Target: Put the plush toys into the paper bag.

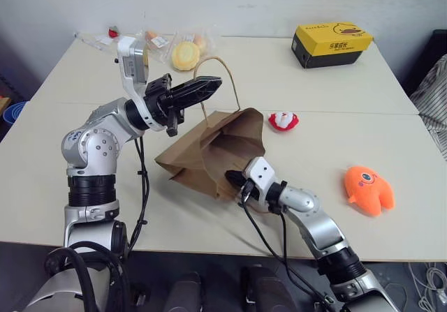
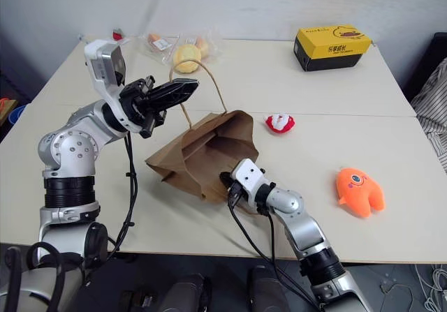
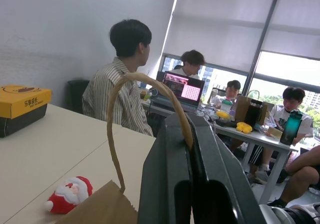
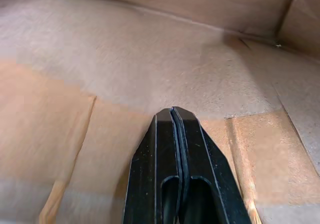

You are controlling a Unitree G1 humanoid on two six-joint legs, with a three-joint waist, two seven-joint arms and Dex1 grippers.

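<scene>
Currently the left gripper (image 1: pixel 213 85) is clamped on one cord handle (image 3: pixel 131 78) of the paper bag (image 1: pixel 209 151), which lies on its side on the table (image 1: pixel 328 116) with its mouth toward the right gripper (image 4: pixel 172 115), whose closed fingers sit empty inside the mouth. Both plush toys lie on the table outside the bag: the red-and-white toy (image 1: pixel 283 121) just beyond it, the orange toy (image 1: pixel 368 188) well apart to its right.

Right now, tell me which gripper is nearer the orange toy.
Right. The right gripper sits inside the paper bag, closer to the orange toy; the left gripper is up at the bag's handle.
</scene>
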